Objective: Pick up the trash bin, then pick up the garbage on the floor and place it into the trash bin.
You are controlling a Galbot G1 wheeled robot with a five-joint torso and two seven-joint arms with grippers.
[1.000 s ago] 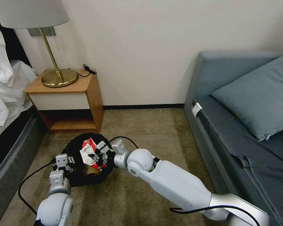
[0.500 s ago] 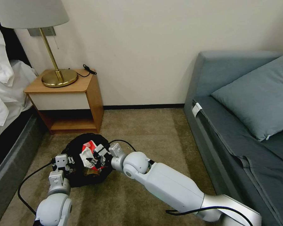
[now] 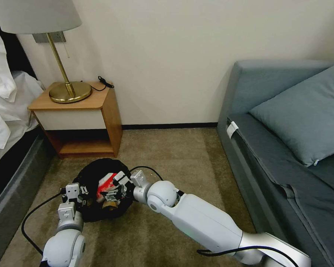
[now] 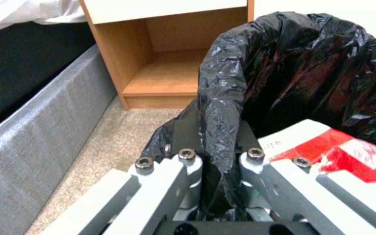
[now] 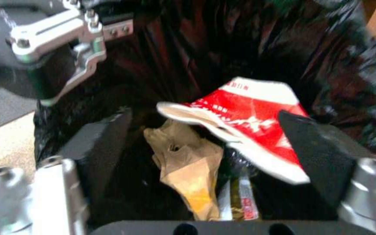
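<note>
So over on the left there's the bed (image 3: 3, 107) with its white sheets hanging down, then a wooden nightstand (image 3: 81, 118) with a brass lamp (image 3: 65, 89) on top. On the carpet (image 3: 167, 155) just in front of the nightstand sits the trash bin (image 3: 91, 174), the one lined with a crinkly black bag.

The left gripper (image 3: 73, 193) is at the bin's near-left edge, and the left wrist view shows its fingers (image 4: 183, 130) pinched tight on a fold of the black liner at the rim, one finger outside and one inside.

Next over, the right gripper (image 3: 117, 187) is reaching into the mouth of the bin from the right side, arm stretched across the carpet. Its jaws are spread wide, and the red-and-white packet (image 5: 249, 120) lies between them, tilted, up against one black pad (image 5: 314, 143); the other pad is apart from it. Under the packet, down in the bin, there's a crumpled brown paper bag (image 5: 188, 166) and part of a bottle (image 5: 240, 195) beside it.

Far right is a grey-blue sofa (image 3: 282, 155) with a matching cushion (image 3: 304, 111), well away from the bin.
</note>
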